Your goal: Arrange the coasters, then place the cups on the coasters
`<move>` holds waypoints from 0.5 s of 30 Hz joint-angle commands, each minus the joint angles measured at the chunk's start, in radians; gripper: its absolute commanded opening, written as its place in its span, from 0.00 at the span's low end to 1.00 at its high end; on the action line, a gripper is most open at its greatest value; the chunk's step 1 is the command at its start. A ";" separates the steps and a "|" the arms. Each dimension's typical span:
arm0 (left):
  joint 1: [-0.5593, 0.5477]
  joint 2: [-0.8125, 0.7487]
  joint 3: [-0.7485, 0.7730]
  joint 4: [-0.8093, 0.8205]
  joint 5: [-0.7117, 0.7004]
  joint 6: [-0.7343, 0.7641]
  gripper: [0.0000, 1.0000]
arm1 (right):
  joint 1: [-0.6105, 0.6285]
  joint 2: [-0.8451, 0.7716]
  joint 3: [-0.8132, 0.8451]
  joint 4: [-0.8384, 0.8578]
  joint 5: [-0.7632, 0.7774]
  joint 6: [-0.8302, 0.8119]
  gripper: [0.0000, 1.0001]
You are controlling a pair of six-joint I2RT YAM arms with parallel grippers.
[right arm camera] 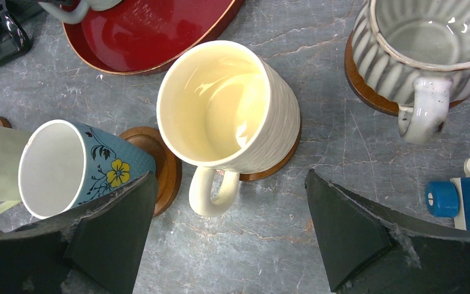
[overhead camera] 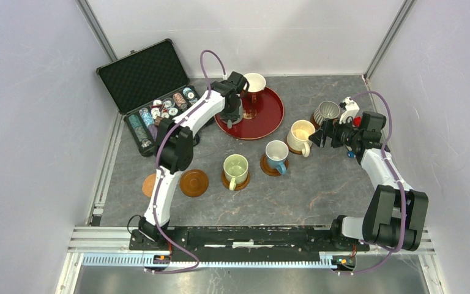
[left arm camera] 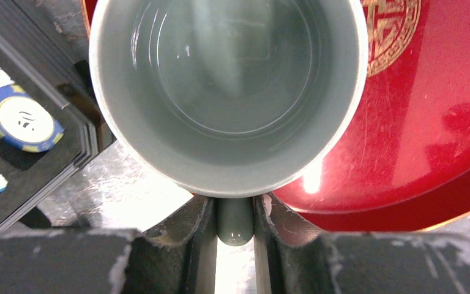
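My left gripper (left arm camera: 234, 228) is shut on the handle of the grey cup (left arm camera: 226, 92), which stands at the left edge of the red tray (overhead camera: 269, 119). A reddish cup (overhead camera: 254, 90) with a white inside stands on the same tray. The pale green cup (overhead camera: 235, 169), blue cup (overhead camera: 276, 154), cream cup (right arm camera: 229, 104) and ribbed cup (right arm camera: 422, 43) each stand on a brown coaster. An empty coaster (overhead camera: 194, 182) and a lighter one (overhead camera: 149, 185) lie near the left arm. My right gripper (right arm camera: 229, 236) hangs open just to the right of the cream cup, holding nothing.
An open black case (overhead camera: 153, 92) of poker chips lies left of the tray, close to the grey cup. A small blue and red toy (right arm camera: 459, 196) sits by my right gripper. White walls enclose the table at the back and on both sides.
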State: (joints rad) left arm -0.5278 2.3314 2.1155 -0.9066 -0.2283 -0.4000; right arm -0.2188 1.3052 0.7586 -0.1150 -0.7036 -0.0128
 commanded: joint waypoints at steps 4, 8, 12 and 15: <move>0.002 -0.390 -0.190 0.157 -0.030 0.177 0.02 | -0.005 -0.010 0.015 0.014 -0.018 -0.002 0.98; 0.003 -0.604 -0.375 0.166 -0.070 0.170 0.02 | -0.006 -0.012 0.013 0.015 -0.019 -0.001 0.98; 0.005 -0.784 -0.542 0.140 -0.087 0.134 0.02 | -0.006 -0.013 0.011 0.021 -0.025 0.003 0.98; 0.006 -0.893 -0.630 0.095 -0.068 0.117 0.02 | -0.006 -0.015 0.010 0.023 -0.022 0.002 0.98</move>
State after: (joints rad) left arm -0.5274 1.5661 1.5696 -0.8307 -0.2695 -0.2905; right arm -0.2188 1.3052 0.7586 -0.1143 -0.7074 -0.0124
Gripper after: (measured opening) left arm 0.297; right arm 0.979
